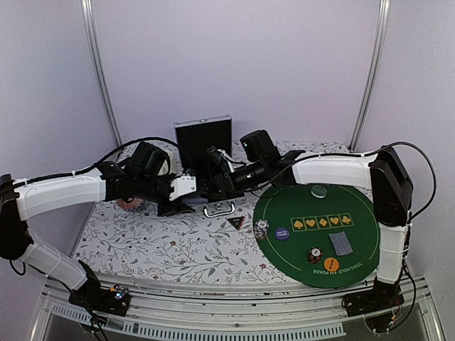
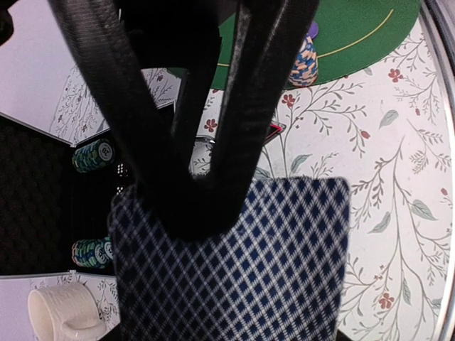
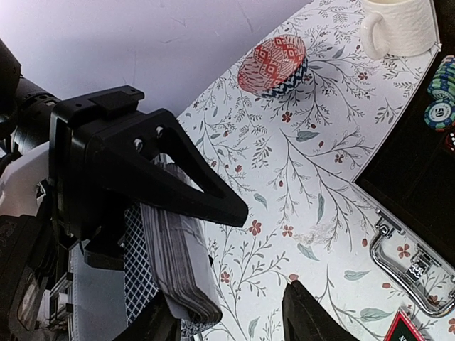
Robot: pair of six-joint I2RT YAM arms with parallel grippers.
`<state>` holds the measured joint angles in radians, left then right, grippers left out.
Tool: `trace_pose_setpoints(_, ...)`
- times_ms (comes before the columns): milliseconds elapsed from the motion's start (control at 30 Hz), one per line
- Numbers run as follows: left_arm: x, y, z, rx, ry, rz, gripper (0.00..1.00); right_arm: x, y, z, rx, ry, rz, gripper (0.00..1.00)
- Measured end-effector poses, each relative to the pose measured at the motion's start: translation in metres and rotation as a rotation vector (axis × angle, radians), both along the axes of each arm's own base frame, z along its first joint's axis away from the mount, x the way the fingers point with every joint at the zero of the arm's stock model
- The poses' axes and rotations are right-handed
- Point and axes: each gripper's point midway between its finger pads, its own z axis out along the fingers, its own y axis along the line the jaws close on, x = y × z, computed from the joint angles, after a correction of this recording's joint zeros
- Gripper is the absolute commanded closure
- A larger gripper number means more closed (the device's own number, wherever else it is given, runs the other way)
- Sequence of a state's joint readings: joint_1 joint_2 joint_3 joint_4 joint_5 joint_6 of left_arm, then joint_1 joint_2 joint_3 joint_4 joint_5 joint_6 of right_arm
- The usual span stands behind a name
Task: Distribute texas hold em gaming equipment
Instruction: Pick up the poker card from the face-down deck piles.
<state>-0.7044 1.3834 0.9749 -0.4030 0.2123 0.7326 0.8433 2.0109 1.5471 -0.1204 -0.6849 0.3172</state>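
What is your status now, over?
Left fingers shut on card deck. Right fingers open near deck's end. Open chip case beside, not blocking.

The floral-print table (image 1: 163,249) is being shared by a few things. A round green poker mat (image 1: 355,206) is being carried on the right and an open dark case (image 1: 202,138) at the back. A red patterned bowl (image 3: 274,64), cream mug (image 3: 398,28) and dark triangular marker (image 1: 236,223) are being kept on the cloth too.

light: was bright, even, diffuse, faint violet cast | shadows: were soft and weak | focus: right gripper was dark and blurred near lens, card deck (image 2: 284,263) sharp | overhead view: was slightly soft
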Motion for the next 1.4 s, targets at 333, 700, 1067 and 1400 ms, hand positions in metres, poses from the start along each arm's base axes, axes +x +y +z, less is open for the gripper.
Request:
trace_pose_setpoints(333,0.001,0.001,0.000,0.003,-0.003,0.005,0.52,-0.005,-0.006,0.003,-0.022,-0.004,0.010,0.72)
trace_pose_setpoints(700,0.002,0.002,-0.001,0.008,-0.007,0.011,0.52,-0.010,-0.010,0.008,-0.027,0.012,0.023,0.92)
trace_pose_setpoints(1067,0.002,0.002,-0.001,0.011,-0.008,0.014,0.52,-0.012,-0.019,0.010,-0.067,0.013,0.019,0.98)
trace_pose_setpoints(1400,0.002,0.002,-0.001,0.009,-0.009,0.013,0.52,-0.007,-0.041,0.040,-0.077,-0.062,-0.012,0.99)
